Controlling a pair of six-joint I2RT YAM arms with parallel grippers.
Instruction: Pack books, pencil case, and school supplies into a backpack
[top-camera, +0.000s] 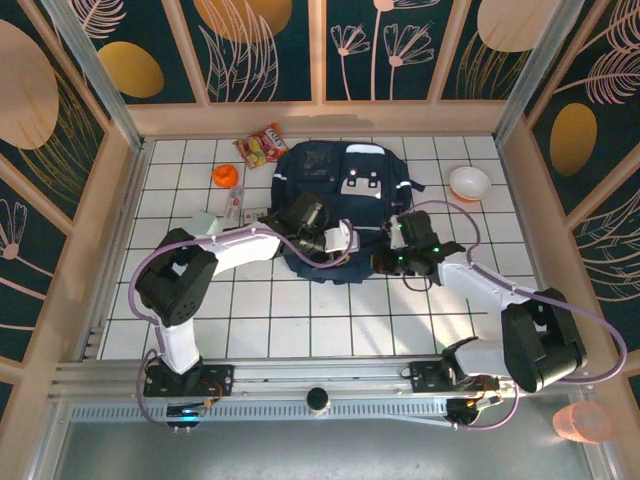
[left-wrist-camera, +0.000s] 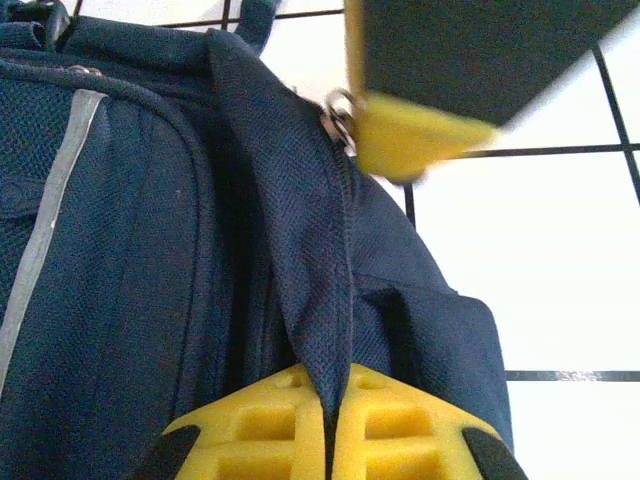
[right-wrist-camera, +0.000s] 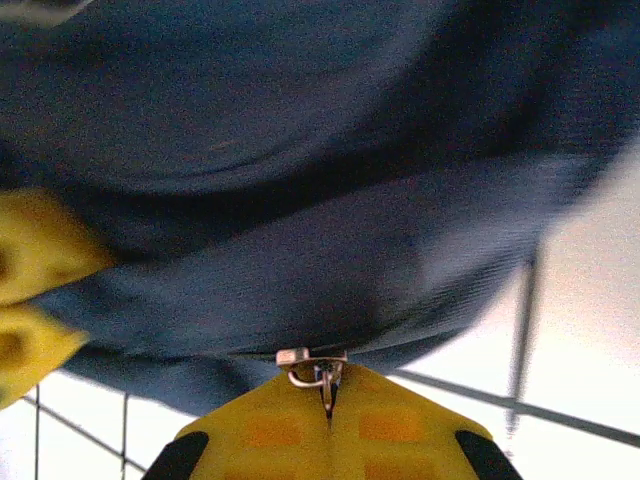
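At the near edge of the backpack (top-camera: 335, 175) on the table (top-camera: 250, 315), the left gripper (left-wrist-camera: 328, 405) pinches a fabric fold (left-wrist-camera: 315, 280) and the right gripper (right-wrist-camera: 326, 398) the zipper pull (right-wrist-camera: 312, 364), which may slip out under uneven tugging.

- backpack (top-camera: 345, 185) sits toward the far side of the table, white patches facing up
- left gripper (top-camera: 343, 240) and right gripper (top-camera: 385, 262) are at its near edge
- snack packet (top-camera: 261, 143) and orange ball (top-camera: 225, 176) off to its left
- bowl (top-camera: 469, 182) on its right

White links (top-camera: 240, 245), black joints (top-camera: 180, 280), lilac cables (top-camera: 477, 238); the left tool (left-wrist-camera: 330, 400) and right tool (right-wrist-camera: 328, 392) have ribbed yellow fingers (left-wrist-camera: 265, 420).
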